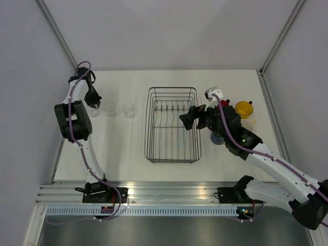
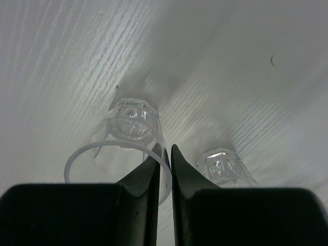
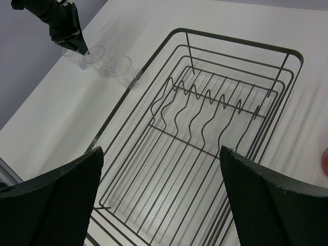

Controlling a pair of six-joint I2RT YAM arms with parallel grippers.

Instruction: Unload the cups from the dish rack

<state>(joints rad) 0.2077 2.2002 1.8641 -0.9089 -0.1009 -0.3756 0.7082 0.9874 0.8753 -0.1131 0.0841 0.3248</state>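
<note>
The dark wire dish rack (image 1: 149,128) stands mid-table with nothing in it; its rim fills the right wrist view (image 3: 233,40). Three clear tumblers stand in a row to its left (image 1: 109,107) (image 1: 128,109). My left gripper (image 1: 95,102) is shut on the rim of the leftmost tumbler (image 2: 77,158), jaws (image 2: 165,148) pinching its wall; another tumbler (image 2: 220,166) stands beside it. My right gripper (image 1: 188,120) hangs open and empty over the rack's right side (image 3: 161,195). The yellow mug (image 1: 244,108), cream mug (image 1: 248,124) and blue mug (image 1: 217,138) stand right of the rack.
The red mug (image 1: 227,104) is mostly hidden behind my right arm; its edge shows in the right wrist view (image 3: 325,161). Grey walls close the table's left, far and right sides. A metal rail (image 1: 164,192) runs along the near edge.
</note>
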